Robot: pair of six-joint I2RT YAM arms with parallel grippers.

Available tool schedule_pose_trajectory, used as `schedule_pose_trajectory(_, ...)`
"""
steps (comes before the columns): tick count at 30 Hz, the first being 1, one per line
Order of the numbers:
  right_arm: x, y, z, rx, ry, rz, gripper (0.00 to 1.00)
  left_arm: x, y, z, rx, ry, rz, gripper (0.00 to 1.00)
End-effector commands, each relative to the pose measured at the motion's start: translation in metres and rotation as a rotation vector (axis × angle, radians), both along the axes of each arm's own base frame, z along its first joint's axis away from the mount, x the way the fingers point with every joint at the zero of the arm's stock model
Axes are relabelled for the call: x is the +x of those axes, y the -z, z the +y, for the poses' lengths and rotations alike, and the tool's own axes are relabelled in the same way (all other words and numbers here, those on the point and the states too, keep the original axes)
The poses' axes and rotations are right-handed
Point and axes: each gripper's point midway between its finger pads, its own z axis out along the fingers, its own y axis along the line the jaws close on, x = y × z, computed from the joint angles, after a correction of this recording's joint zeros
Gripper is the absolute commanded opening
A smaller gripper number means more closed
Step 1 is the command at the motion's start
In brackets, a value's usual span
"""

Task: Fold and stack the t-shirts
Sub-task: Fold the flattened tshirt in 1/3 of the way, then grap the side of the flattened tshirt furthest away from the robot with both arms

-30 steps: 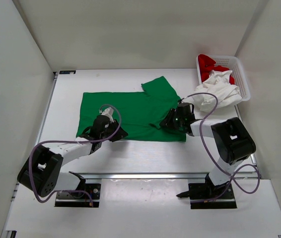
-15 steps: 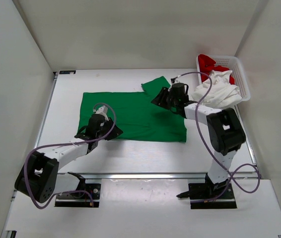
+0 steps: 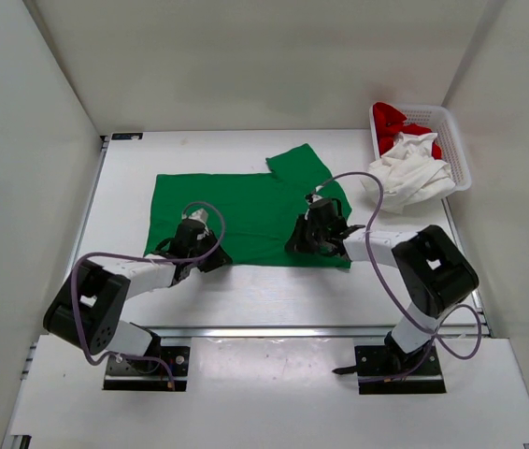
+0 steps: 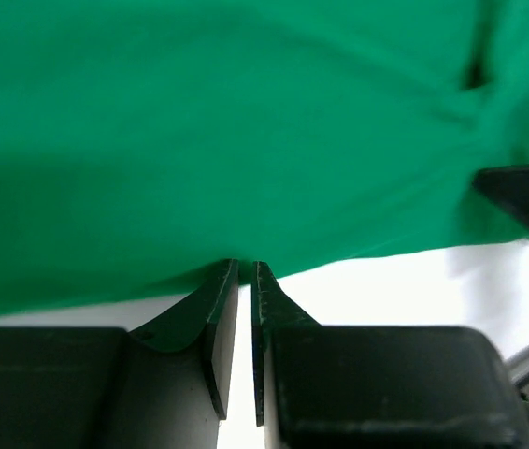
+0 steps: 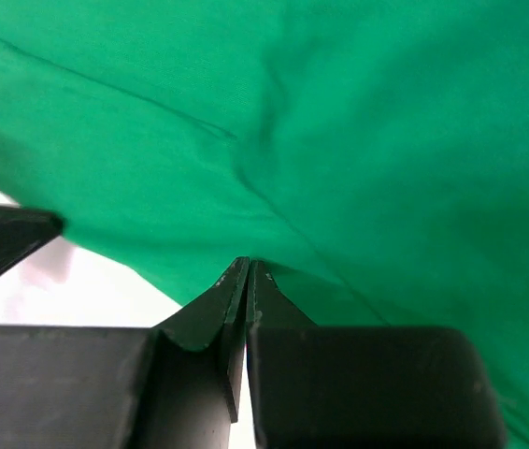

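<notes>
The green t-shirt (image 3: 246,210) lies spread flat on the table, one sleeve (image 3: 300,166) pointing to the back. My left gripper (image 3: 204,251) is at its near hem on the left. In the left wrist view its jaws (image 4: 244,267) stand almost together and are not closed on the hem. My right gripper (image 3: 300,243) is at the near hem further right, and its jaws (image 5: 248,263) are shut on the green cloth, with creases running out from the tips. The white t-shirt (image 3: 412,171) hangs over the front of the basket. The red t-shirt (image 3: 392,117) lies inside it.
The white mesh basket (image 3: 454,140) stands at the back right corner, against the side wall. White walls close the table on three sides. Bare tabletop (image 3: 246,290) runs between the shirt's hem and the arm bases. Cables loop over both arms.
My right gripper came back from the sleeve at the back to the near hem and shut there. The left gripper shifted only slightly along the hem.
</notes>
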Motion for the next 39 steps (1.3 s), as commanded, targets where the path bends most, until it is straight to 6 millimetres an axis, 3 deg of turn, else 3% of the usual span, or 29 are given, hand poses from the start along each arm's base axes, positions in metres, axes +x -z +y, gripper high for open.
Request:
schedule_pose_trajectory(1, -0.002, 0.011, -0.005, -0.058, -0.003, 0.010, 0.00, -0.022, 0.026, 0.021, 0.035, -0.034, 0.083, 0.22)
schedule_pose_trajectory(6, -0.034, 0.026, -0.013, -0.091, -0.008, 0.083, 0.00, -0.056, 0.042, 0.043, 0.051, -0.077, 0.133, 0.22)
schedule_pose_trajectory(10, -0.067, 0.034, -0.018, -0.083, -0.028, 0.145, 0.00, -0.079, 0.031, 0.034, -0.006, -0.070, 0.130, 0.23)
schedule_pose_trajectory(11, -0.072, 0.026, -0.014, -0.067, -0.035, 0.134, 0.00, -0.090, 0.033, 0.034, -0.006, -0.059, 0.140, 0.23)
schedule_pose_trajectory(14, -0.076, 0.017, -0.014, -0.038, -0.037, 0.130, 0.00, -0.089, 0.019, 0.035, -0.052, -0.088, 0.110, 0.25)
schedule_pose_trajectory(15, -0.066, 0.003, -0.010, 0.003, -0.033, 0.100, 0.01, -0.072, 0.000, 0.036, -0.063, -0.086, 0.057, 0.25)
schedule_pose_trajectory(17, -0.056, -0.014, -0.003, 0.048, -0.065, 0.069, 0.05, -0.049, -0.018, 0.048, -0.023, -0.108, 0.004, 0.23)
schedule_pose_trajectory(18, -0.046, -0.023, -0.005, 0.059, -0.061, 0.035, 0.06, -0.026, -0.046, 0.046, -0.032, -0.116, -0.057, 0.23)
schedule_pose_trajectory(19, -0.030, -0.040, -0.002, 0.073, -0.060, -0.013, 0.06, 0.000, -0.073, 0.051, -0.047, -0.141, -0.103, 0.23)
schedule_pose_trajectory(20, -0.014, -0.059, 0.002, 0.088, -0.059, -0.062, 0.07, 0.012, -0.076, 0.051, -0.054, -0.141, -0.099, 0.22)
schedule_pose_trajectory(21, 0.003, -0.074, 0.001, 0.094, -0.050, -0.105, 0.07, 0.034, -0.104, 0.052, -0.101, -0.154, -0.156, 0.22)
schedule_pose_trajectory(22, 0.017, -0.082, -0.001, 0.099, -0.047, -0.134, 0.07, 0.057, -0.116, 0.060, -0.104, -0.195, -0.171, 0.22)
schedule_pose_trajectory(23, 0.031, -0.097, 0.001, 0.107, -0.039, -0.177, 0.08, 0.073, -0.109, 0.068, -0.112, -0.225, -0.148, 0.23)
schedule_pose_trajectory(25, 0.065, -0.111, 0.001, 0.128, -0.025, -0.220, 0.07, 0.111, -0.122, 0.083, -0.137, -0.304, -0.169, 0.30)
schedule_pose_trajectory(27, 0.088, -0.117, -0.001, 0.134, -0.012, -0.241, 0.06, 0.151, -0.109, 0.119, -0.089, -0.425, -0.154, 0.35)
schedule_pose_trajectory(29, 0.104, -0.114, -0.001, 0.120, -0.022, -0.253, 0.06, 0.173, -0.094, 0.142, -0.022, -0.486, -0.105, 0.36)
schedule_pose_trajectory(30, 0.114, -0.123, -0.001, 0.127, -0.021, -0.289, 0.06, 0.179, -0.073, 0.169, 0.040, -0.524, -0.065, 0.38)
schedule_pose_trajectory(31, 0.122, -0.121, -0.001, 0.115, -0.025, -0.290, 0.06, 0.198, -0.090, 0.178, 0.062, -0.547, -0.102, 0.41)
schedule_pose_trajectory(34, 0.140, -0.115, -0.007, 0.099, -0.042, -0.278, 0.06, 0.219, -0.065, 0.217, 0.184, -0.584, -0.036, 0.50)
schedule_pose_trajectory(35, 0.144, -0.106, -0.009, 0.090, -0.040, -0.264, 0.06, 0.231, -0.078, 0.225, 0.190, -0.603, -0.067, 0.51)
schedule_pose_trajectory(36, 0.152, -0.107, -0.013, 0.105, -0.031, -0.260, 0.06, 0.237, -0.072, 0.240, 0.232, -0.622, -0.054, 0.52)
schedule_pose_trajectory(38, 0.160, -0.104, -0.018, 0.119, -0.017, -0.254, 0.06, 0.245, -0.056, 0.249, 0.253, -0.613, -0.013, 0.53)
schedule_pose_trajectory(39, 0.164, -0.102, -0.025, 0.122, -0.002, -0.252, 0.05, 0.255, -0.067, 0.250, 0.274, -0.597, -0.042, 0.52)
